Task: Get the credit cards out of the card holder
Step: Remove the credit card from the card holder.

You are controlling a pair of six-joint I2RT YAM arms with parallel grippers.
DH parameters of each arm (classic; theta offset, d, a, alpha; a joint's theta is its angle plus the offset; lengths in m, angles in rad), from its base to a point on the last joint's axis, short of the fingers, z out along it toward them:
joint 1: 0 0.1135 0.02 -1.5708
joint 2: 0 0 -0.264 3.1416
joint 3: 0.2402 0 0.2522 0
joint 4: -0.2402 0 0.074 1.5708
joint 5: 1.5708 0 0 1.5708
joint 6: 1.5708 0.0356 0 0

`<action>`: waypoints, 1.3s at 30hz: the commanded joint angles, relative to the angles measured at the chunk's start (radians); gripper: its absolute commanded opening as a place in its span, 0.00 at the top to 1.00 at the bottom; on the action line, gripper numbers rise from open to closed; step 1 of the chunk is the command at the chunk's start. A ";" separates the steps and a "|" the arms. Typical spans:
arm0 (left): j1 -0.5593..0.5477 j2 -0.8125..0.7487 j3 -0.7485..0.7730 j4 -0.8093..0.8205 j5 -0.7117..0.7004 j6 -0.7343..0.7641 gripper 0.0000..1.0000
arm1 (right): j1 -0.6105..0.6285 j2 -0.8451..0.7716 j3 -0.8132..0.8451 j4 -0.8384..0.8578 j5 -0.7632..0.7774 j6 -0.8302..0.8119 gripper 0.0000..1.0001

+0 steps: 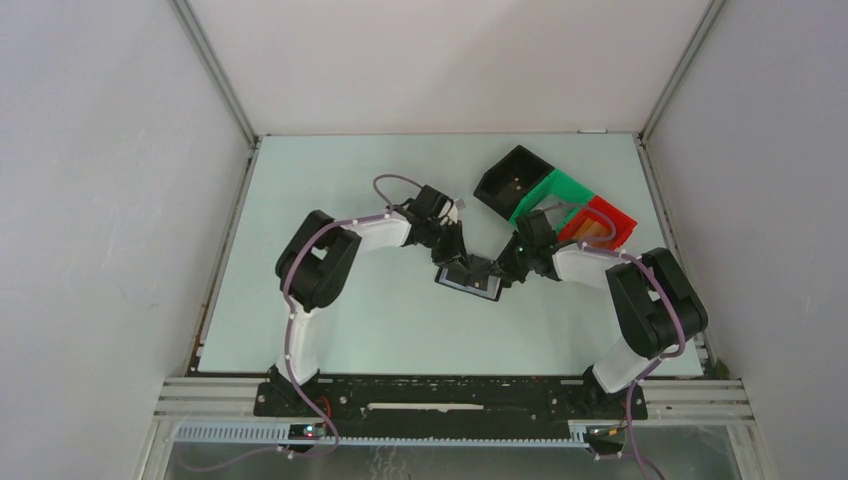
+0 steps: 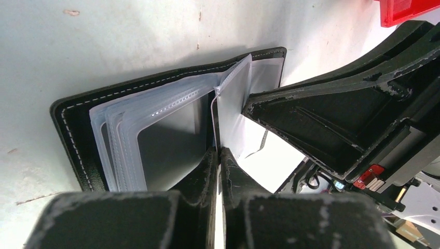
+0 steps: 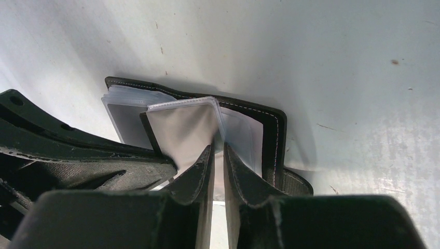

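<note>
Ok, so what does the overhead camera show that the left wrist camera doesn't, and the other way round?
Only the overhead view shows the black bin, the green tray, and the whole left arm and right arm. Only the left wrist view shows the clear sleeves, the white stitching, and the left gripper pinched on a thin pale sheet. Both show the open card holder on the table, with the right gripper at it.
</note>
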 commanded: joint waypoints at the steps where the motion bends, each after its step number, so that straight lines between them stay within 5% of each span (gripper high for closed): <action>1: 0.029 -0.069 -0.030 -0.031 0.002 0.020 0.91 | -0.011 0.064 -0.048 -0.089 0.095 -0.020 0.79; 21: 0.032 -0.065 -0.093 0.111 0.077 -0.062 0.75 | -0.013 0.068 -0.047 -0.083 0.091 -0.020 0.80; 39: 0.016 -0.015 -0.082 0.119 0.089 -0.064 0.79 | -0.015 0.062 -0.047 -0.084 0.088 -0.017 0.80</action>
